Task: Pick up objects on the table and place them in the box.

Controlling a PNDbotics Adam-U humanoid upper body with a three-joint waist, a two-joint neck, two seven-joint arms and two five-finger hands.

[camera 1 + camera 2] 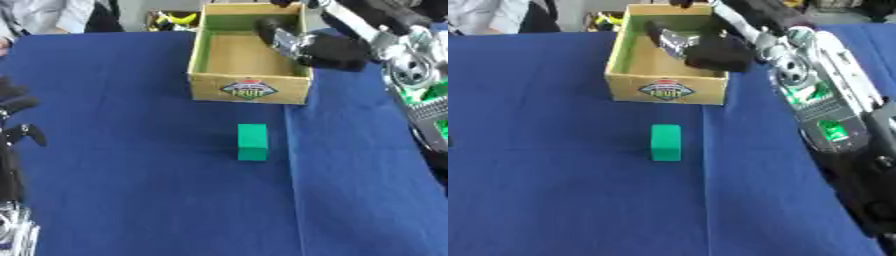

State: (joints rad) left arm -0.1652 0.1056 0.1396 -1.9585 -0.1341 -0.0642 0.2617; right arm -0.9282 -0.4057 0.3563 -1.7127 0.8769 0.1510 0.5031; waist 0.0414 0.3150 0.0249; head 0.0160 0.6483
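The block (253,142), green, lies on the blue cloth (131,175) just in front of the box (249,91), well apart from your right hand (710,50), which hangs over the box's right wall with its fingers curled, whether around anything you cannot tell. Your left hand (19,117) rests at the left edge, fingers relaxed and holding nothing.

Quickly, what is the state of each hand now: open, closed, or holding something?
Left hand: at the left edge, half open, holding nothing.
Right hand: over the box, open, holding nothing.
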